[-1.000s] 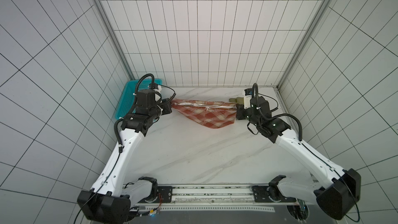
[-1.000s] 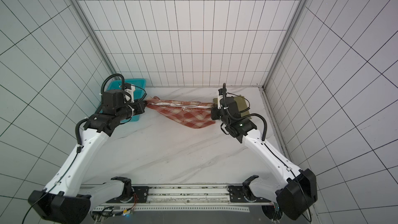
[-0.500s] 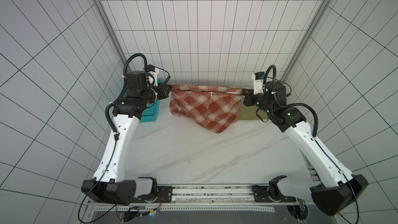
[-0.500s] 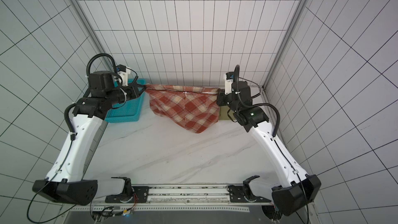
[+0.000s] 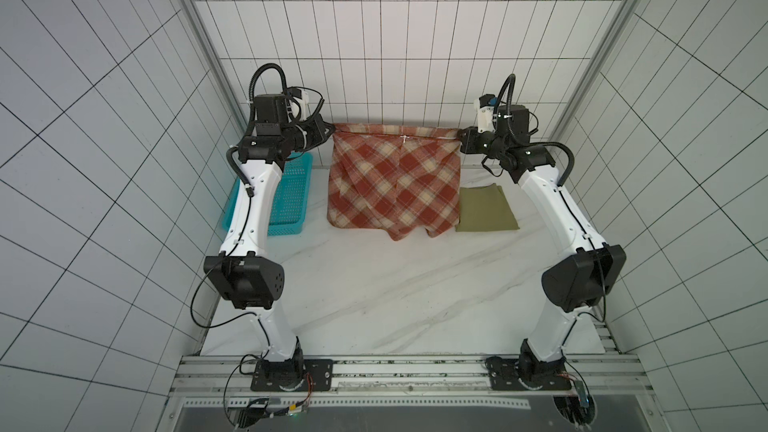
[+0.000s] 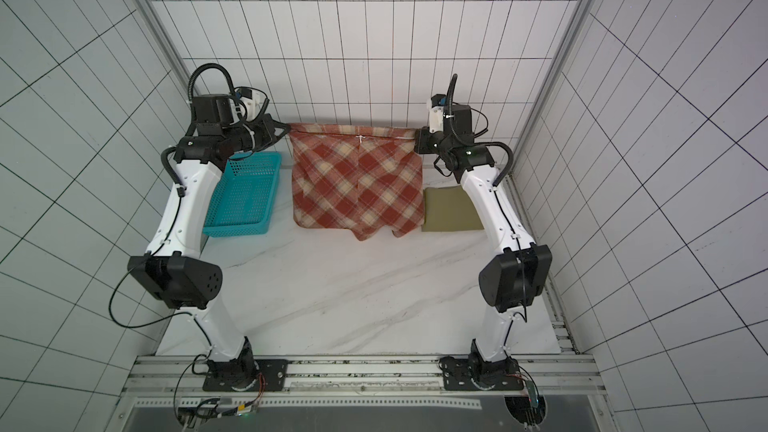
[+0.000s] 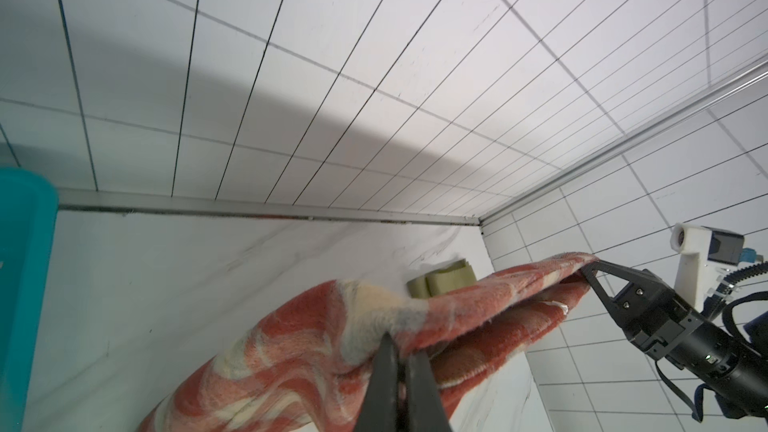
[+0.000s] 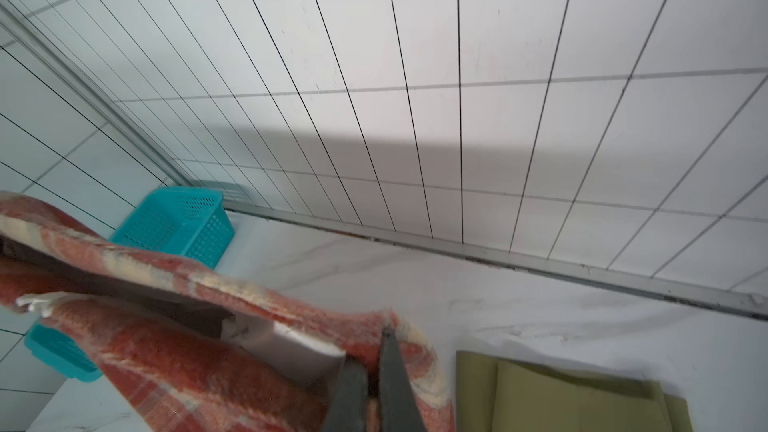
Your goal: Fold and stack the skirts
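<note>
The red-and-cream plaid skirt (image 5: 395, 184) (image 6: 357, 184) hangs spread out by its waistband high above the table in both top views. My left gripper (image 5: 331, 131) (image 7: 401, 357) is shut on the waistband's left end. At the waistband's right end my right gripper (image 5: 460, 137) (image 8: 376, 351) is shut on the cloth; it also shows in the left wrist view as the right gripper (image 7: 590, 270). The olive-khaki skirt (image 5: 486, 209) (image 6: 449, 209) (image 8: 573, 396) lies folded flat on the table at the back right, partly behind the plaid hem.
A teal perforated basket (image 5: 291, 197) (image 6: 245, 197) (image 8: 183, 222) stands at the back left by the wall, under my left arm. The white marble table (image 5: 395, 297) runs from the hanging skirt to the front rail. Tiled walls close three sides.
Both grippers have risen and moved back, lifting the plaid skirt from a sagging bundle near the table to a full hanging spread. The olive skirt has not moved.
</note>
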Action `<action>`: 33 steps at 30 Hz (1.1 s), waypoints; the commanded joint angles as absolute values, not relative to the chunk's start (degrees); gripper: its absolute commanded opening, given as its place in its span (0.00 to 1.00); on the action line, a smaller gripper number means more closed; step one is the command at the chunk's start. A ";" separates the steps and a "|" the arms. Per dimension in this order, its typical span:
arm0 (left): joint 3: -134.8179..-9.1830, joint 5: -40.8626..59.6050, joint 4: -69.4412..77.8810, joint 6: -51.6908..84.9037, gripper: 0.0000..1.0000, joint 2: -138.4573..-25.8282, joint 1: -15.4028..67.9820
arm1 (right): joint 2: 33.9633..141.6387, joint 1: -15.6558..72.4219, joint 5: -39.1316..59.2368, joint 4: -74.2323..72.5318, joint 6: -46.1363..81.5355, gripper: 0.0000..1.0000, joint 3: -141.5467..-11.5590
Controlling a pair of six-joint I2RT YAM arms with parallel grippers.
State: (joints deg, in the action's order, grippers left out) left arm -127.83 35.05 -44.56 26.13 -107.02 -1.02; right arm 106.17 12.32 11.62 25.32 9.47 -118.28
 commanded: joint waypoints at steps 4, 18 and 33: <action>-128.09 26.84 -36.83 27.58 0.00 -98.63 -9.29 | 98.73 5.24 3.37 27.19 7.47 0.00 -118.41; -57.11 28.09 -34.40 23.18 0.00 -64.80 -7.74 | 69.34 19.34 5.17 12.94 16.04 0.00 -52.11; -57.94 28.04 -29.22 28.44 0.00 -64.52 -7.47 | 72.81 22.30 2.58 16.27 16.58 0.00 -62.35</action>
State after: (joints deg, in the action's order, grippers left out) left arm -52.31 34.48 -34.85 27.03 -63.46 -5.74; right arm 70.72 24.32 10.79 13.30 19.03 -51.20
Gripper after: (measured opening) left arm 0.049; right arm 0.052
